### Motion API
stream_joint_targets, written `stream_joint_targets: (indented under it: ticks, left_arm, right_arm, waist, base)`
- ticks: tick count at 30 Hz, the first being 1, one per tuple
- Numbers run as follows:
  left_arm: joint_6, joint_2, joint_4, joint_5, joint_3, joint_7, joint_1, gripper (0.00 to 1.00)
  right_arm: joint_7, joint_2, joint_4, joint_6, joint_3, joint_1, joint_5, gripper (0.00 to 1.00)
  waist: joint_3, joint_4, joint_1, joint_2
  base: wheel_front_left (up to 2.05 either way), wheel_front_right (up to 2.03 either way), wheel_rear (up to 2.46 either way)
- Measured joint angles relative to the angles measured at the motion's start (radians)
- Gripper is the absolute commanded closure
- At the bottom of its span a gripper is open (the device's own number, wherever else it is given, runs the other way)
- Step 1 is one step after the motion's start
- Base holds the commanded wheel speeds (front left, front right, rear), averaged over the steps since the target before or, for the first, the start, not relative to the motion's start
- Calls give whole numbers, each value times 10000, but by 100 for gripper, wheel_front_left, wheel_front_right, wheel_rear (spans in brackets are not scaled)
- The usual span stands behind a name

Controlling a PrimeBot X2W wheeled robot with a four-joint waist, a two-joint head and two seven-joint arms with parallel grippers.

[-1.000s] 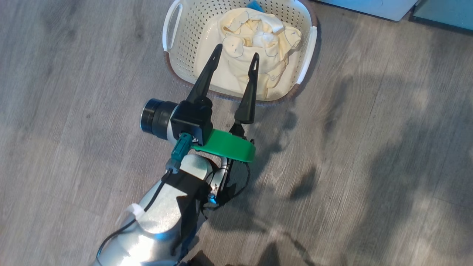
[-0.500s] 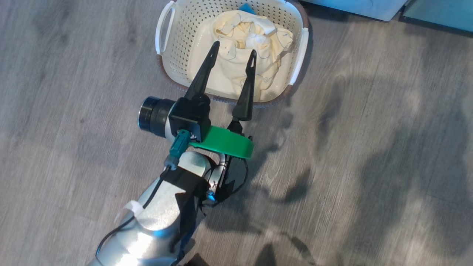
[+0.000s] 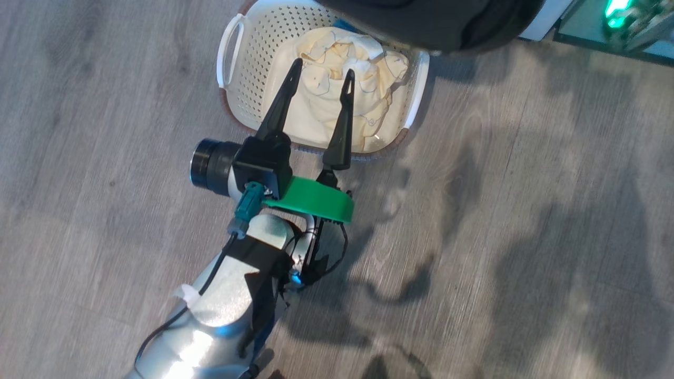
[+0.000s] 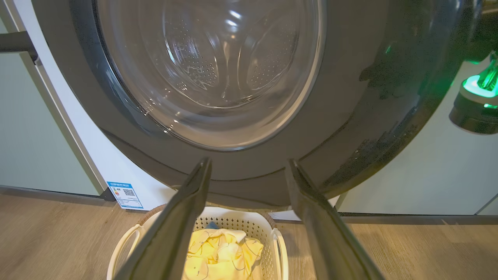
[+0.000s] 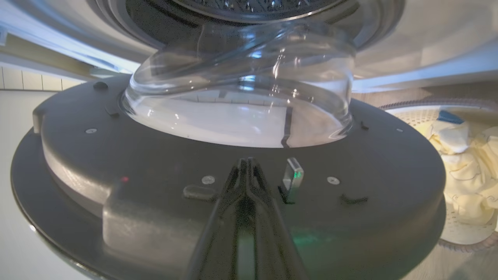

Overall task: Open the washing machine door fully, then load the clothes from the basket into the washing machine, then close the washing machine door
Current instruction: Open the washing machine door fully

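My left gripper (image 3: 323, 67) hangs open above the cream basket (image 3: 247, 58), its fingers spread over the pale yellow clothes (image 3: 358, 58). In the left wrist view the same gripper (image 4: 249, 161) points at the washing machine door (image 4: 350, 97), whose glossy black rim and clear glass stand above the basket (image 4: 278, 249) and clothes (image 4: 221, 252). The door's rim (image 3: 432, 21) overhangs the basket's far edge. My right gripper (image 5: 246, 163) is shut, its tips resting against the door's dark inner face (image 5: 155, 163) below the glass dome. A small blue piece (image 5: 449, 116) lies among the clothes (image 5: 470, 171).
The white washing machine front (image 4: 116, 171) carries a blue sticker (image 4: 125, 195); a pale green cabinet panel (image 4: 35, 136) stands to its left. The steel drum (image 5: 253, 6) opens behind the door. A green-lit part of the other arm (image 4: 476, 97) sits right of the door. Grey wood floor (image 3: 526, 210) surrounds the basket.
The door's black rim has swung into the top of the head view, over the basket's far edge. The whole picture shifted slightly; the left gripper stays open over the clothes.
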Motion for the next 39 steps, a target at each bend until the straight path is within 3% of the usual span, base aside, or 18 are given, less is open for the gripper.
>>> stream_joint_targets:
  ticks: [14, 26, 31, 39]
  left_arm:
    - [-90, 0, 128, -15, 73, -2, 548, 0]
    - [-163, 2, 201, -19, 59, 0, 790, 0]
    - [-163, 2, 201, -19, 48, 0, 796, 0]
    - [-163, 4, 222, -17, 178, 0, 814, 0]
  right_arm:
    - [531, 44, -2249, 0, 1432, 2050, 867, 100]
    - [309, 52, -2748, 0, 2336, 2698, 1377, 100]
    - [-215, 63, -2765, 0, 2393, 2699, 1465, 100]
    - [-2600, 84, -2840, 0, 1578, 2957, 1237, 100]
  waist:
    - [-601, 106, 0, 0]
    - [-914, 301, -1, 0]
    - [-937, 324, -1, 0]
    - [-1047, 186, 1, 0]
  base:
    - [0, 0, 0]
    - [0, 0, 0]
    - [0, 0, 0]
    - [0, 0, 0]
